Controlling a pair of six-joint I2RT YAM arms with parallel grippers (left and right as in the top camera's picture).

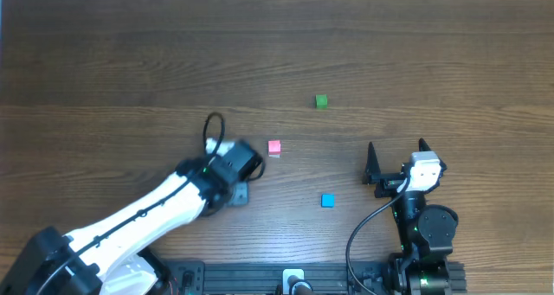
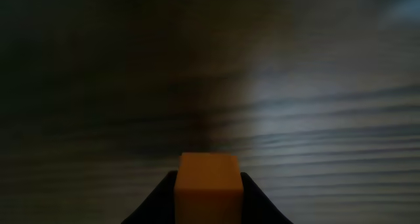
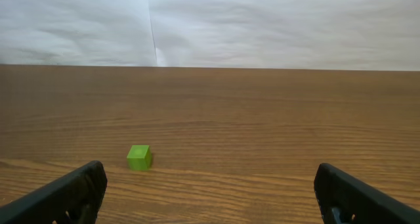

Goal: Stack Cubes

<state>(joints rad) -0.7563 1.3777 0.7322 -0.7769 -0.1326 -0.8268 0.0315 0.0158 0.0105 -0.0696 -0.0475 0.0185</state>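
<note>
Dark brown wood-grain table (image 1: 277, 35); 3 small cubes lie directly on it, well apart; green cube (image 1: 321, 101) farthest from arm bases; pink cube (image 1: 274, 146) near middle; blue cube (image 1: 327, 200) nearest bases, right of pink; orange cube (image 2: 209, 178) low over wood, contact with table unclear.

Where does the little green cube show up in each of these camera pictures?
Top view: green cube right of centre, farthest up the table.
Left wrist view: not in it; the left gripper holds an orange cube.
Right wrist view: green cube on the table ahead of the open right gripper.
Shared landmark: the wood-grain table.
</note>
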